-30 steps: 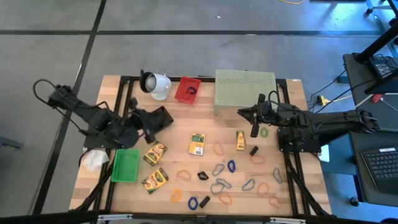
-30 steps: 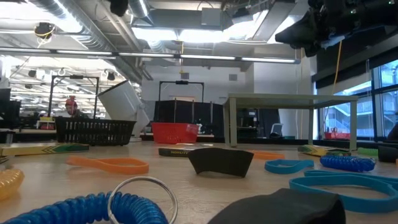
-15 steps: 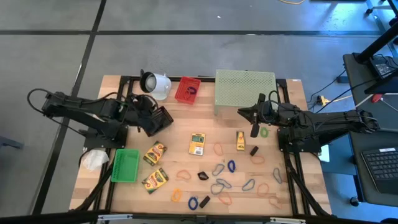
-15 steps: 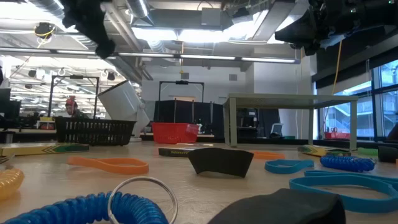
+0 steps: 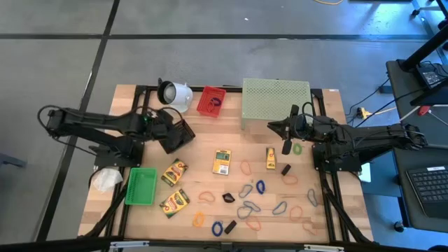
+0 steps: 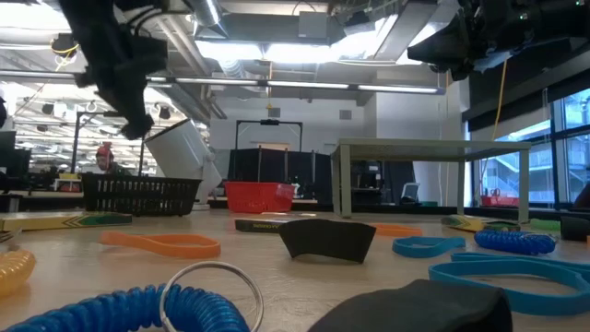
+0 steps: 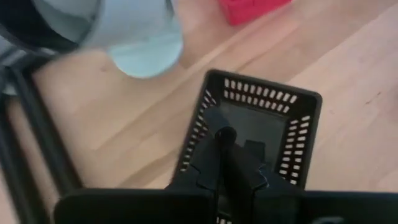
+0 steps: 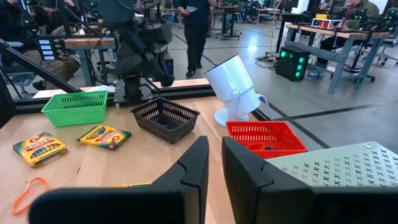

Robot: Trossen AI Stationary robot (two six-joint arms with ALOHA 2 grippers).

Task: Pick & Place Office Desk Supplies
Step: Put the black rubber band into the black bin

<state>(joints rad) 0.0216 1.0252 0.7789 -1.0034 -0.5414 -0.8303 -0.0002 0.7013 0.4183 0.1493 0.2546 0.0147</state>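
The office desk supplies lie loose on the wooden table: crayon boxes (image 5: pixel 174 171) (image 5: pixel 222 161), coloured rubber-band loops (image 5: pixel 246 168) and oval clips (image 5: pixel 260 187). My left gripper (image 7: pixel 224 140) is shut with nothing seen in it. It slants down over the inside of the black mesh basket (image 5: pixel 180 134) and hangs above that basket's rim in the low view (image 6: pixel 138 124). My right gripper (image 8: pixel 216 168) waits raised at the right (image 5: pixel 285 145), pointing level toward the table's left. Its fingers stand a narrow gap apart, with nothing between them.
A green basket (image 5: pixel 141 185) stands at the near left and a red basket (image 5: pixel 211 101) at the far middle. Next to it is a white cup-shaped object (image 5: pixel 175 94). The pale green mesh stand (image 5: pixel 276 103) is at the far right. People stand beyond the table.
My left gripper has come down toward the black basket, swinging and rolling as it sank, and has stayed shut. In the low view it has dropped from the picture's top edge to just above the basket.
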